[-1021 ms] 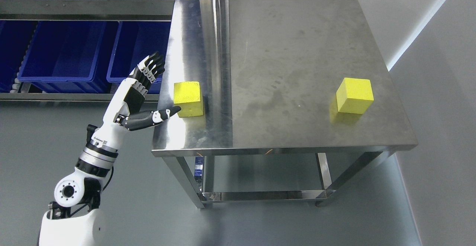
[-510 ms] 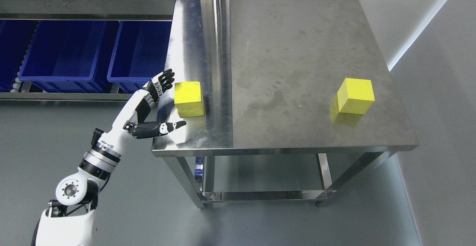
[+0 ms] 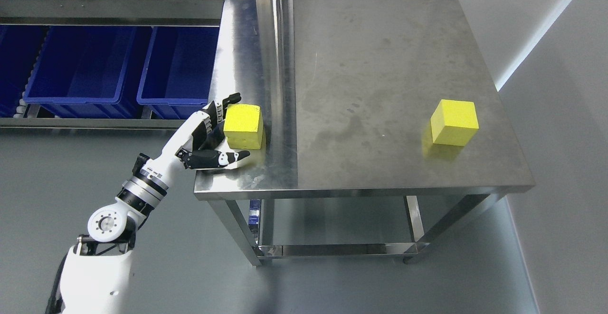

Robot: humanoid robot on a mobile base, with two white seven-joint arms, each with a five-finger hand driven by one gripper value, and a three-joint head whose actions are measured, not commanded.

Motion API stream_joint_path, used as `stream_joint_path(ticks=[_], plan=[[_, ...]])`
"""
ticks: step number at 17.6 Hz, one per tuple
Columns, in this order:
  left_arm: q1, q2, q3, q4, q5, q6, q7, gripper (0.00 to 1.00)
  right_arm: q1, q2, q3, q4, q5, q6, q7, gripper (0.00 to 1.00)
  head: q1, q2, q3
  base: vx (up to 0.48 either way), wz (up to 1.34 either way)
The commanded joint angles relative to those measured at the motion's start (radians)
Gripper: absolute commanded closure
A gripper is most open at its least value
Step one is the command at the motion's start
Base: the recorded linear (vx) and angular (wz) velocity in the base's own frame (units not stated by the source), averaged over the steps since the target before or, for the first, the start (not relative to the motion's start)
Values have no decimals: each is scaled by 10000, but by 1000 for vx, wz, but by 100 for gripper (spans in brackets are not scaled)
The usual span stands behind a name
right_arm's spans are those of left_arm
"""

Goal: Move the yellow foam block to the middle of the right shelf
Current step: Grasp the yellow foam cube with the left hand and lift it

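Note:
A yellow foam block (image 3: pixel 244 123) sits near the front left corner of the steel table (image 3: pixel 370 67). My left hand (image 3: pixel 237 128) reaches over the table's left edge and cups this block. Its fingers (image 3: pixel 223 106) lie along the block's left and far side. The thumb (image 3: pixel 228 157) stretches across in front of the block, a little apart from it. The hand is open and the block rests on the table. A second yellow foam block (image 3: pixel 453 121) stands near the table's right edge. My right arm is out of view.
Blue bins (image 3: pixel 80 62) (image 3: pixel 178 67) sit on a steel rack to the left of the table, with a rail (image 3: pixel 109 11) above them. A white wall (image 3: pixel 560 114) runs close along the table's right side. The table has lower crossbars (image 3: pixel 332 250).
My left hand has moved right and down over the table edge, from beside the left block to cupping it. The block has shifted slightly right.

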Motion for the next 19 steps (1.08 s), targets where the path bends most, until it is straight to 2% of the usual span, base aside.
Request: stream_joint_path(ticks=[1, 5, 7, 10, 12, 14, 17, 18, 19], plan=[[-561, -453, -296, 1201, -63, 34, -19, 32, -30, -175, 0, -175, 0, -5, 4, 0, 0, 0, 0, 0, 0], [-684, -1021, -220, 1278, -2, 19, -19, 48, -30, -175, 0, -175, 0, -5, 4, 0, 0, 0, 0, 1, 8], [-776, -1032, -112, 1141, 363, -134, -19, 54, -30, -175, 0, -175, 0, -5, 4, 0, 0, 0, 0, 3, 42], [-1021, -1032, -4, 177, 2857, -258, 103, 61, -15, -175, 0, -175, 0, -5, 4, 0, 0, 0, 0, 6, 53], [-1067, -1032, 194, -163, 3601, -380, 317, 61, -15, -175, 0, -175, 0, -5, 4, 0, 0, 0, 0, 17, 80], [-1175, -1032, 531, -226, 3741, -1037, 1371, 61, -30, -175, 0, -175, 0, -5, 4, 0, 0, 0, 0, 24, 153], [-1175, -1032, 594, -226, 3741, -1408, 4451, 61, -15, -175, 0, -175, 0, -5, 4, 0, 0, 0, 0, 37, 286], [-1160, -1032, 579, -226, 3741, -1423, 5083, 61, -15, -175, 0, -175, 0, -5, 4, 0, 0, 0, 0, 66, 479], [-1129, -1032, 563, -226, 3741, -1424, 5119, 61, -15, -175, 0, -175, 0, -5, 4, 0, 0, 0, 0, 66, 479]])
